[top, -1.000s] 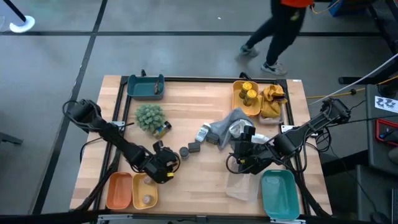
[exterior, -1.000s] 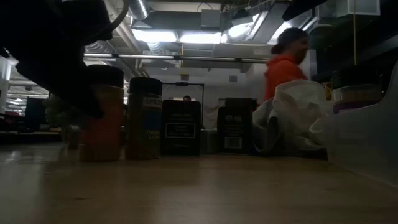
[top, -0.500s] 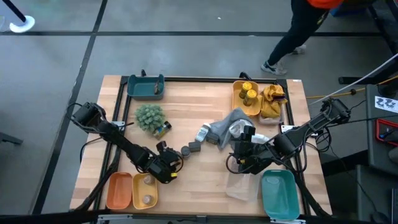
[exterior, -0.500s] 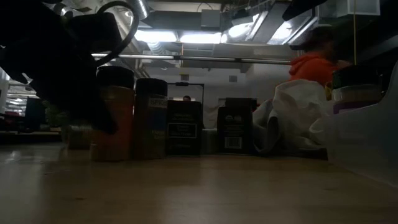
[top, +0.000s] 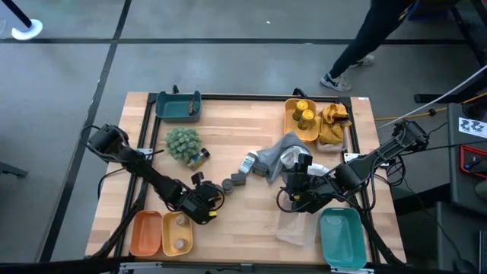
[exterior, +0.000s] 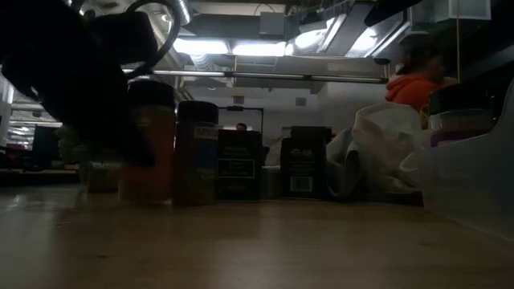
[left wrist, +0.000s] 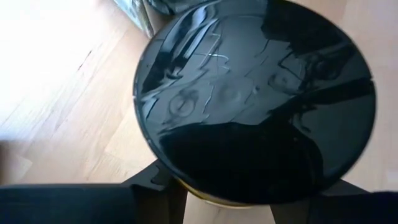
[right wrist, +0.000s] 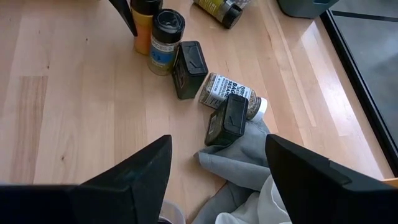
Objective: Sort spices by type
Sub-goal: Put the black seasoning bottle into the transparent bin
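My left gripper point(top: 204, 201) is near the table's front left and shut on an orange spice jar with a black lid point(left wrist: 249, 93). The jar point(exterior: 152, 160) stands beside a blue-labelled jar point(right wrist: 165, 38) and a dark tin point(right wrist: 189, 59). Another tin point(right wrist: 227, 118) and a lying jar point(right wrist: 227, 92) rest against the grey cloth point(top: 274, 156). Two yellow-lidded jars point(top: 303, 114) sit in the far yellow tray. One jar point(top: 199, 157) lies by the plant ball point(top: 183, 142). My right gripper point(right wrist: 217, 180) is open above the cloths, touching nothing. My left gripper pinches the orange jar by its body just under the black lid point(left wrist: 199, 196), one finger on each side. It comes slanting down from the table's left. The jar stays upright; whether its base touches the table, I cannot tell.
An orange tray point(top: 144, 232) and a yellow tray point(top: 177, 234) sit at the near left edge, with teal trays at the far left point(top: 179, 105) and near right point(top: 340, 236). A white cloth point(top: 293, 224) and a yellow cloth point(top: 333, 122) lie on the right. A person walks behind the table.
My left gripper has moved toward the table's right with the orange jar, and has closed on it. The jar now stands close against the blue-labelled jar, which has shifted slightly the same way. The person beyond the far edge has walked off to the right.
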`<action>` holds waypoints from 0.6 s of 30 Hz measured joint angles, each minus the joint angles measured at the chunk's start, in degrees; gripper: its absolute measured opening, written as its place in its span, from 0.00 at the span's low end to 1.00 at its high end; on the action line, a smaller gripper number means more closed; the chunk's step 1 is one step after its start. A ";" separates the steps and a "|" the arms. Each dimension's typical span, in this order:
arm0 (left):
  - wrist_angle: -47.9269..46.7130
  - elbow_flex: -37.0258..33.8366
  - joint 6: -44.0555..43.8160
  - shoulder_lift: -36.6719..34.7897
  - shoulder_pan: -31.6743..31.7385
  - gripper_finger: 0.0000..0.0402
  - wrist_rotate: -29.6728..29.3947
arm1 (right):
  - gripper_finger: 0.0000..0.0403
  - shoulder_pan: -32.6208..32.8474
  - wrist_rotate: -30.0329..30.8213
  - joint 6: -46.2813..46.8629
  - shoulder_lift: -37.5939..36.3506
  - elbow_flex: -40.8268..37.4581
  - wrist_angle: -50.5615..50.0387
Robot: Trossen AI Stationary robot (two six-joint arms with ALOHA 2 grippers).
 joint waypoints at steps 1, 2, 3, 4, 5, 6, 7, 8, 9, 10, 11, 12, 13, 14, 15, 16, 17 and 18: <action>0.33 0.00 0.00 -0.39 0.00 0.39 0.02 | 0.64 0.01 0.00 0.00 0.00 0.00 0.01; 0.61 0.00 0.00 -0.76 0.00 0.39 0.03 | 0.64 0.00 0.00 0.00 0.00 0.00 0.01; 1.00 0.00 0.00 -1.13 0.00 0.38 0.12 | 0.64 0.01 -0.01 0.00 0.00 0.00 0.01; 1.08 0.00 0.01 -1.51 0.00 0.38 0.38 | 0.64 0.02 0.00 -0.01 0.00 0.00 0.08; 0.95 0.00 0.02 -1.88 0.00 0.38 0.64 | 0.64 0.02 -0.02 0.01 0.00 0.00 0.14; 0.94 0.00 0.02 -2.28 0.00 0.38 1.02 | 0.64 0.02 -0.01 -0.01 0.00 0.00 0.48; 0.93 0.00 0.01 -2.72 0.00 0.38 1.36 | 0.64 0.02 -0.02 0.01 0.00 0.00 1.10; 0.97 0.00 0.03 -3.20 0.00 0.38 1.81 | 0.64 0.00 -0.01 -0.01 0.00 0.00 1.78; 1.06 0.00 0.17 -3.70 0.00 0.39 2.21 | 0.64 0.01 -0.02 -0.02 0.00 0.00 2.59; 1.23 0.00 0.36 -4.16 0.00 0.39 2.44 | 0.64 0.02 -0.01 -0.01 0.00 0.00 3.52; 1.56 0.00 0.52 -4.62 0.00 0.39 2.55 | 0.64 0.00 -0.02 -0.01 0.00 0.00 4.40; 2.14 0.00 1.07 -5.05 -0.01 0.39 2.58 | 0.64 0.01 -0.03 0.01 0.00 0.00 5.37; 3.29 -0.02 1.92 -5.48 0.00 0.39 2.58 | 0.64 0.02 0.00 0.03 0.00 0.00 6.47; 4.76 -0.02 2.69 -5.81 0.00 0.39 2.58 | 0.64 0.02 0.00 0.08 0.00 0.00 7.48; 6.18 -0.02 3.79 -6.12 0.00 0.39 2.57 | 0.64 0.02 0.00 0.08 0.00 0.00 8.63; 7.78 -0.02 4.99 -6.27 0.00 0.39 2.58 | 0.64 0.02 0.02 0.10 0.12 0.00 10.01; 9.69 -0.02 6.15 -6.29 0.00 0.39 2.60 | 0.64 0.00 0.18 0.12 0.42 0.00 11.67; 11.69 -0.02 7.24 -6.29 0.00 0.39 2.60 | 0.64 -0.07 0.54 0.09 0.72 0.00 13.27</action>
